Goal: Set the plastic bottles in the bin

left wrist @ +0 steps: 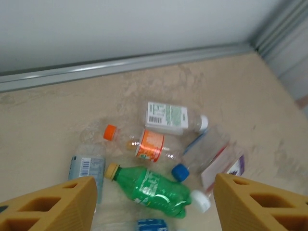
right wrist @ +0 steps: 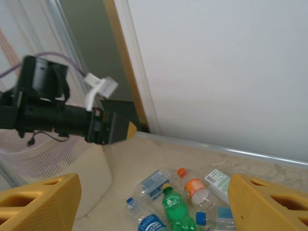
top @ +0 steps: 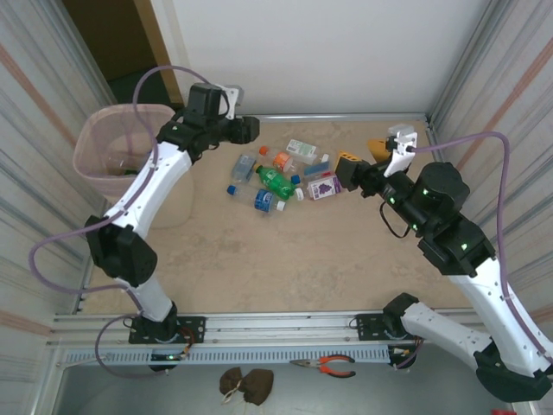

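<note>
Several plastic bottles lie in a loose heap at the back middle of the table: a green bottle (top: 276, 181) (left wrist: 154, 185), a clear one with an orange label (left wrist: 150, 145), one with a white-and-green label (left wrist: 168, 118), and others with blue and purple labels (top: 324, 186). The pale-pink bin (top: 130, 147) (right wrist: 43, 154) stands at the far left. My left gripper (top: 249, 130) (left wrist: 154, 183) hovers open just left of and above the heap, nothing between its fingers. My right gripper (top: 361, 157) (right wrist: 154, 204) is open to the right of the heap, facing it and the bin.
Striped curtains close in the table on both sides, with a rail (left wrist: 125, 62) along the back edge. Pliers (top: 328, 367) and a small brown bag (top: 244, 380) lie below the front frame. Bare tabletop (top: 285, 259) stretches in front of the heap.
</note>
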`<state>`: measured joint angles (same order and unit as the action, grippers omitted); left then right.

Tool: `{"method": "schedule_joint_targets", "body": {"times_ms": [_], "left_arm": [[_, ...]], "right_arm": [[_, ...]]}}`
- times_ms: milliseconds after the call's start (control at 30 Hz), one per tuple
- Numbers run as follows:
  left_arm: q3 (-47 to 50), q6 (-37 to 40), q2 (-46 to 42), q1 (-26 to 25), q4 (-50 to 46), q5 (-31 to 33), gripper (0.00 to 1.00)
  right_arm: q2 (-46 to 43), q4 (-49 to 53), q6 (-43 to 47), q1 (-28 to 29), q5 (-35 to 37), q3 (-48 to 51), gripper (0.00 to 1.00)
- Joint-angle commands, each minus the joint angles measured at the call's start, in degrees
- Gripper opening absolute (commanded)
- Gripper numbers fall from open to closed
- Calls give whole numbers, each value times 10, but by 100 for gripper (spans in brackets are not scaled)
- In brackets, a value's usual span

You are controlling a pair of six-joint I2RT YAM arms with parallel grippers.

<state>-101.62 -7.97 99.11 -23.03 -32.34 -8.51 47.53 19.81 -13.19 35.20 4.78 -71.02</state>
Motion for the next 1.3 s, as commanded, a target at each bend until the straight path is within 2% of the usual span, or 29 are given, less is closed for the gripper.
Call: {"method": "schedule_joint_targets", "body": {"times_ms": [0,167,333,633,900,1267], "left_arm": [[-27,147,37,-16,-37,21,65],[-46,210,98,-34,-54,83,67],[-63,231,148,-35,-64,103,68],[-127,240,243,-21,-102,112,68],[-124,223,267,14,-109,85,69],[-148,220,321,29,-118,78,73]], "right_arm": [[-15,0,2,-4,15,-12,79],[-21,7,-3,-4,22,-13,79],[-31,13,-17,-4,31,-9,79],[-66,28,-52,-3,50,24,78],[-60,24,-65,-3,41,37,78],[-48,19,-69,-2,34,41,78]]}}
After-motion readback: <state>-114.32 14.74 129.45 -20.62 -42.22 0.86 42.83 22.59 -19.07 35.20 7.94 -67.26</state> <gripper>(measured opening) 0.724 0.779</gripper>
